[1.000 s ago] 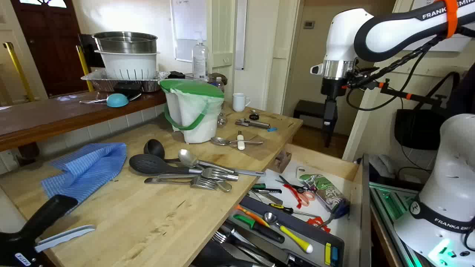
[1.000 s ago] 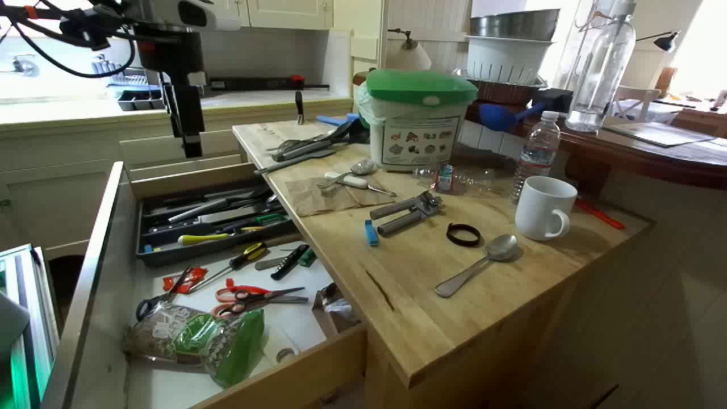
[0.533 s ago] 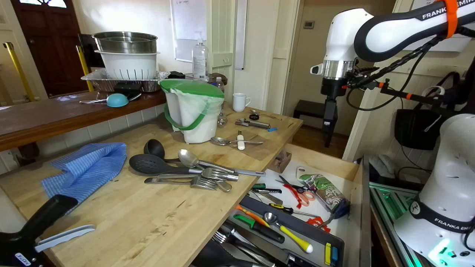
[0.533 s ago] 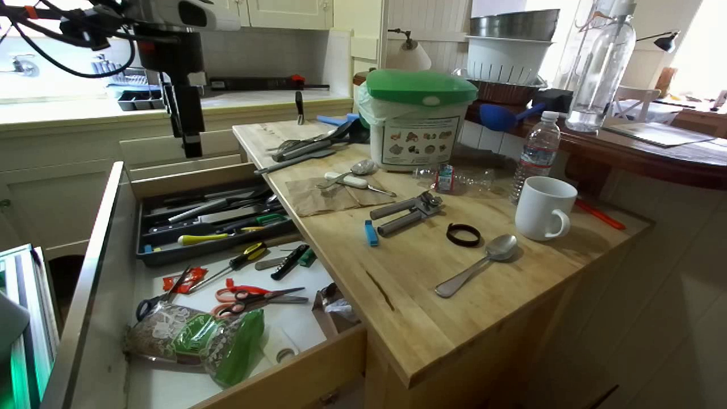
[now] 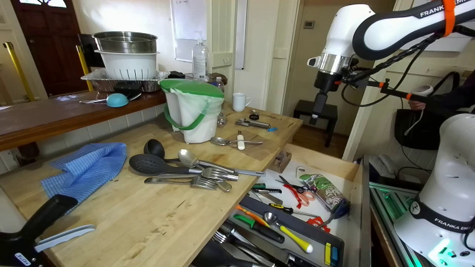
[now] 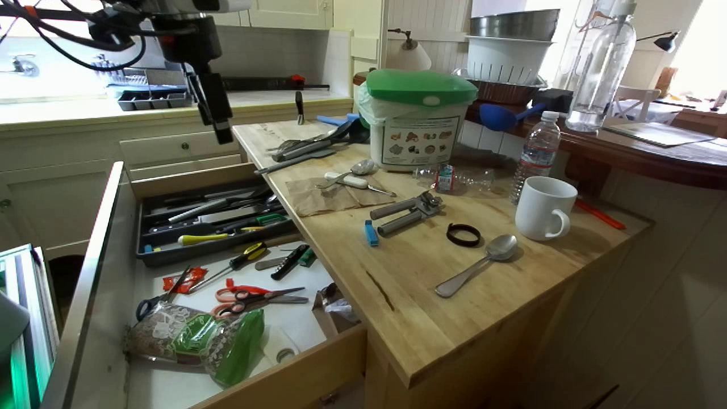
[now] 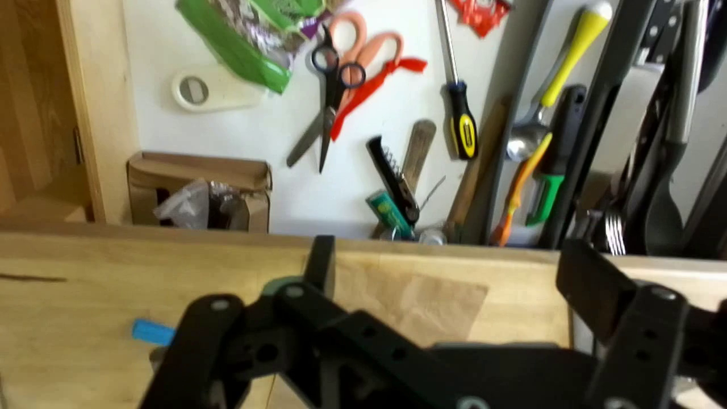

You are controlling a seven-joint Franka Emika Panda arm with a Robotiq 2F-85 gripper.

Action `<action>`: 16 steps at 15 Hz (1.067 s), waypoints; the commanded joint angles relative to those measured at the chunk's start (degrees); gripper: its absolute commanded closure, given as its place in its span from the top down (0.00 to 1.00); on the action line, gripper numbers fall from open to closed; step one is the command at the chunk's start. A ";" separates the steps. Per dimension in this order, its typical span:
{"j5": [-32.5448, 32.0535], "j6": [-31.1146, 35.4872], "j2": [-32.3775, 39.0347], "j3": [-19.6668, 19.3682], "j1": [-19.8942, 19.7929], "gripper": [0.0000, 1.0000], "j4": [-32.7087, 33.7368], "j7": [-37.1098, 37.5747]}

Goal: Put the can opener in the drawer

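The can opener (image 6: 410, 213), with two grey handles and a metal head, lies on the wooden counter with its handles spread. It shows side-on in an exterior view (image 5: 253, 123); in the wrist view only a sliver shows behind the gripper's left finger. The drawer (image 6: 295, 370) is pulled out beside the counter and holds utensils; its light-wood wall also shows in an exterior view (image 5: 326, 160) and in the wrist view (image 7: 91, 113). My gripper (image 7: 446, 255) is open and empty. It hangs tilted, high above the drawer and counter edge, in both exterior views (image 5: 314, 117) (image 6: 224, 132), apart from the can opener.
Near the can opener are a blue clip (image 6: 371, 233), a black ring (image 6: 463, 234), a spoon (image 6: 477, 266), a white mug (image 6: 539, 207) and brown paper (image 6: 309, 196). A green-lidded bin (image 5: 196, 111) stands behind. The drawer holds a grey tray (image 6: 164, 258), scissors (image 6: 250, 295) and a bag (image 6: 176, 335).
My gripper hung straight down and has now tilted, its tips swinging up and toward the counter. The can opener and drawer have not moved. A hand with a white controller shows behind the arm.
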 commanded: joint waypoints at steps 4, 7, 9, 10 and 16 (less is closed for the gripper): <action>12.41 15.46 13.17 -4.19 4.99 1.00 6.58 -7.13; 12.87 18.11 22.01 -5.79 4.77 1.00 13.23 -13.13; 11.62 17.32 17.21 -3.69 3.20 1.00 9.04 -10.36; 11.60 17.32 17.76 -3.53 3.04 1.00 9.25 -10.34; 11.56 17.32 16.15 -3.22 3.21 1.00 8.58 -10.23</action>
